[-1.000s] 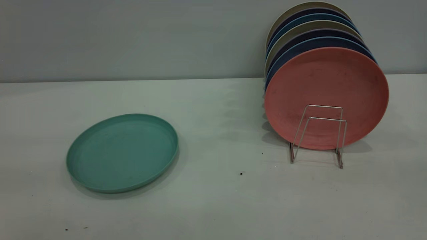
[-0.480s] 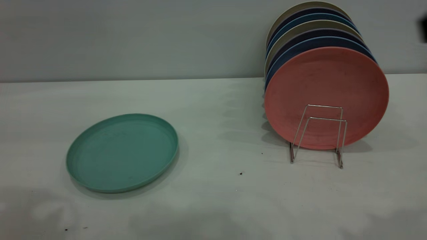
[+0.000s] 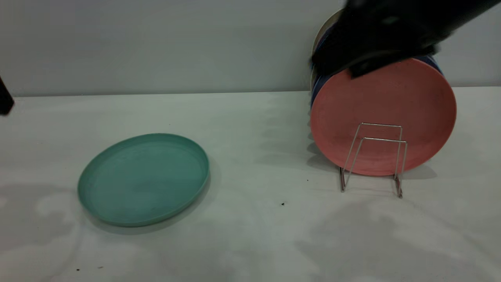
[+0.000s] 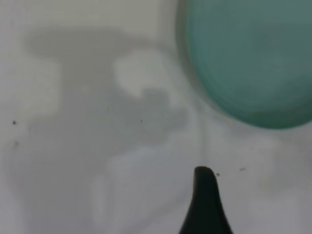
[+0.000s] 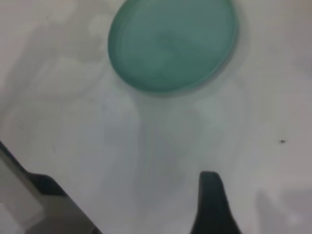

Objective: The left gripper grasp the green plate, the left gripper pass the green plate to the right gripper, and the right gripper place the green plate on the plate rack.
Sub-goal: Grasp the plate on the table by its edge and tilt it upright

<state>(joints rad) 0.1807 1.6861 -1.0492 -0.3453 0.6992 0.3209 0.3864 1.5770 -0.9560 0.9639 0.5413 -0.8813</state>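
Left gripper [image 3: 4, 100]: only a dark sliver shows at the exterior view's 9 o'clock edge, above the table [image 3: 250, 243]; one finger [image 4: 205, 204] appears in the left wrist view, so whether the fingers stand wide or narrow cannot be told. It holds nothing visible.

Green plate [image 3: 143, 179]: lies flat, rim up, on the table at about 8 o'clock of the exterior view, well apart from both grippers and from the rack.

Plate rack [image 3: 373, 158]: silver wire, at about 3 o'clock, its two front loops standing unoccupied before the pink plate [image 3: 383, 117].

Pink plate: upright, foremost in a row of dark blue and beige plates [image 3: 318, 84] behind it.

Right gripper [image 3: 372, 47]: a blurred black mass at about 1 o'clock, overlapping the tops of the racked plates; finger spread cannot be told. One finger [image 5: 210, 207] shows in the right wrist view, the green plate far beyond it.
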